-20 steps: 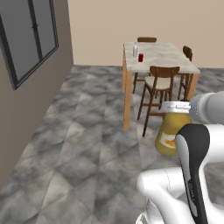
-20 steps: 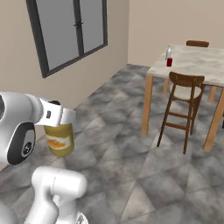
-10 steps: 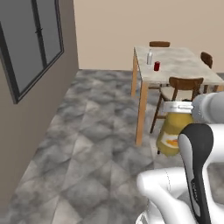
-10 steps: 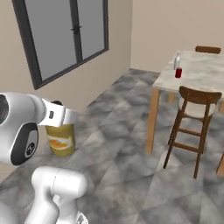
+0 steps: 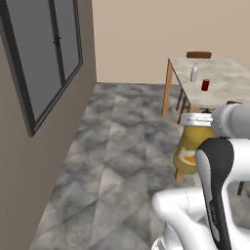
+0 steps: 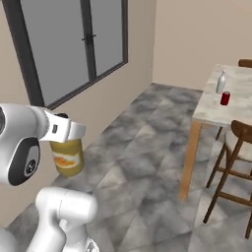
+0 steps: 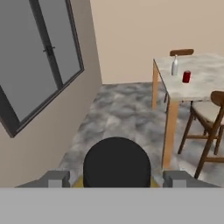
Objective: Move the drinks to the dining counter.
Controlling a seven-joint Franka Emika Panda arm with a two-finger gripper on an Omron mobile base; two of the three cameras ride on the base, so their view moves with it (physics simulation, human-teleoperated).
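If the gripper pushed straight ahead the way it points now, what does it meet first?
The gripper already clamps the orange-juice bottle. Beyond its black cap, the line seems to reach bare floor left of the dining counter; depth is unclear.

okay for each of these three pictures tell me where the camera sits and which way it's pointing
Left base view: behind the arm's left, facing the dining counter; white arm lower right, carrying the orange-juice bottle.
Right base view: behind its right, facing window and counter; arm lower left.
Hand view: on the hand, above the bottle's black cap between the end effector fingers.
All share the counter with red can and slim bottle.
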